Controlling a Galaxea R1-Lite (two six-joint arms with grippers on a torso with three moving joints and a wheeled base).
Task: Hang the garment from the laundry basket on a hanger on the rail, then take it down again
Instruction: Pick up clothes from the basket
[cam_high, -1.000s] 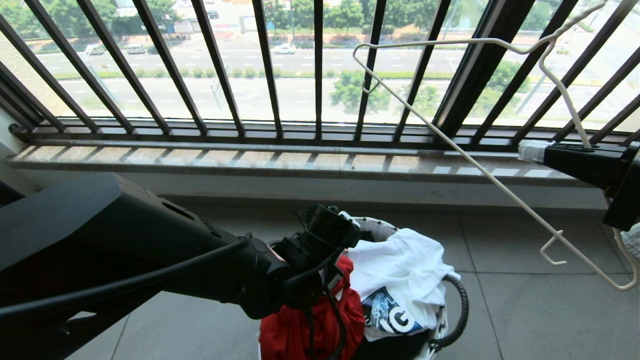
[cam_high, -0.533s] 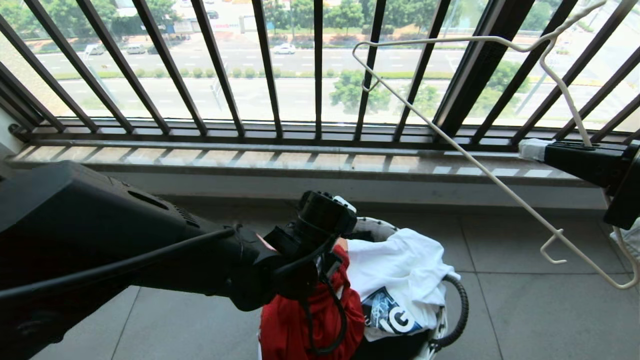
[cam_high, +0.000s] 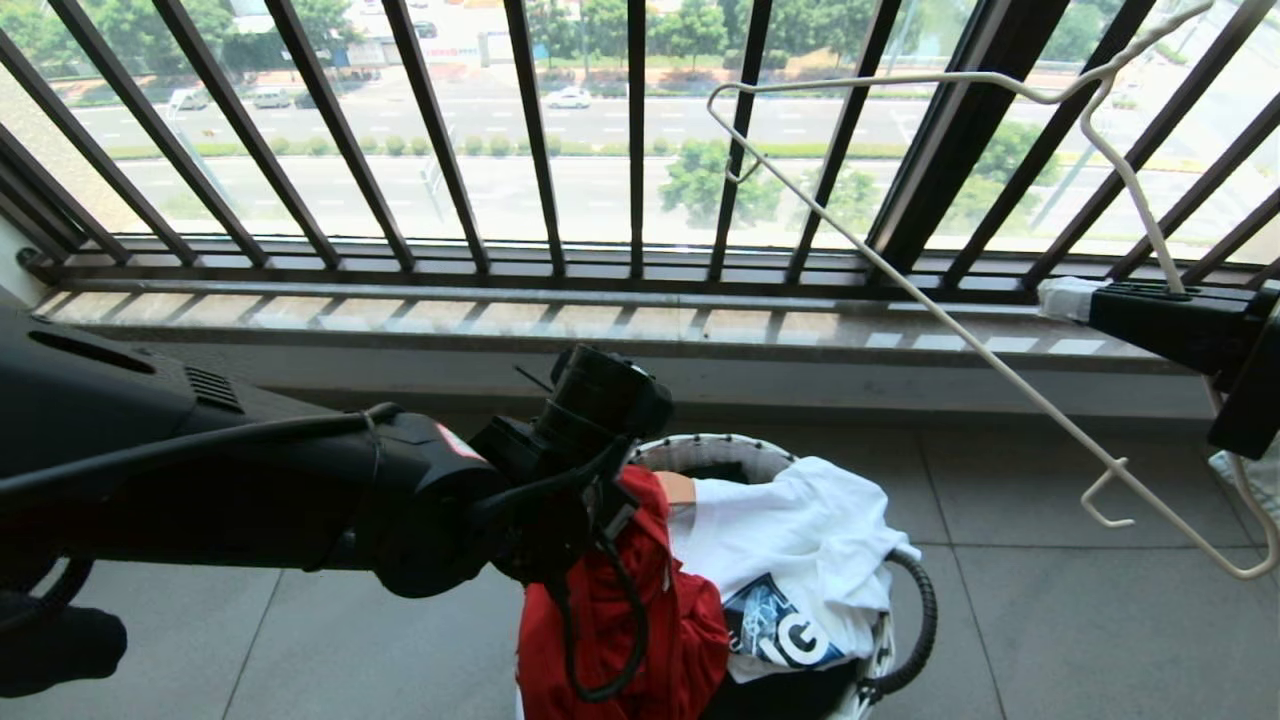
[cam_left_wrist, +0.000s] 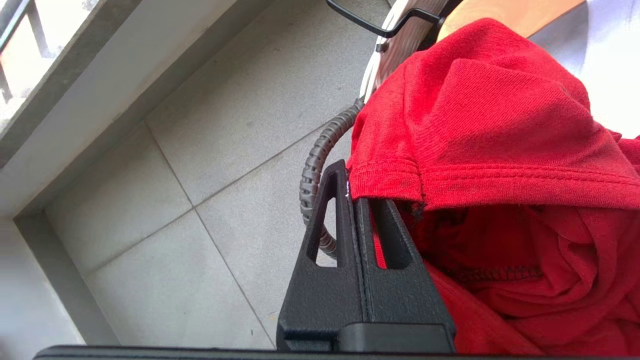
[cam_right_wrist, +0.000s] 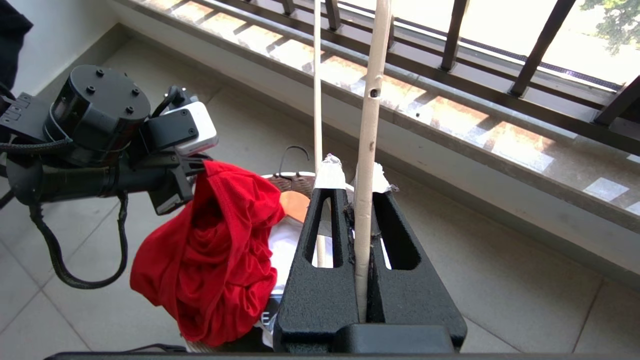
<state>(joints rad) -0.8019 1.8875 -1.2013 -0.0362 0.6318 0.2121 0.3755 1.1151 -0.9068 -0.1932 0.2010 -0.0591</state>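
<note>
Change: the left gripper (cam_high: 640, 500) has risen over the last second and drawn toward the robot's left, and the garment (cam_high: 620, 620) has come up with it, so more red cloth now hangs clear above the laundry basket (cam_high: 700, 452)
Meaning: the lift-out looks under way; much of the shirt still trails down at the basket's near side, so it is not yet free to be threaded
Left claw: clenched on a hemmed fold of the garment (cam_left_wrist: 480, 150), jaws pressed flat together with red cloth between them
Right claw: the right gripper (cam_right_wrist: 356, 192) is clamped on one wire of the hanger (cam_high: 960, 330), held out to the robot's right, well apart from the shirt and motionless
Hanger: tilted, its long bar slanting down across the balcony railing (cam_high: 440, 130), no cloth on it
Left in basket: a white T-shirt (cam_high: 800, 540) with a dark graphic, heaped beside the red one
Rail: not in view
Surface: grey floor tiles (cam_high: 1050, 620) with thin joints, the basket standing on them
Room: a balcony with a stone sill (cam_high: 500, 320) under black bars, a road and trees beyond
</note>
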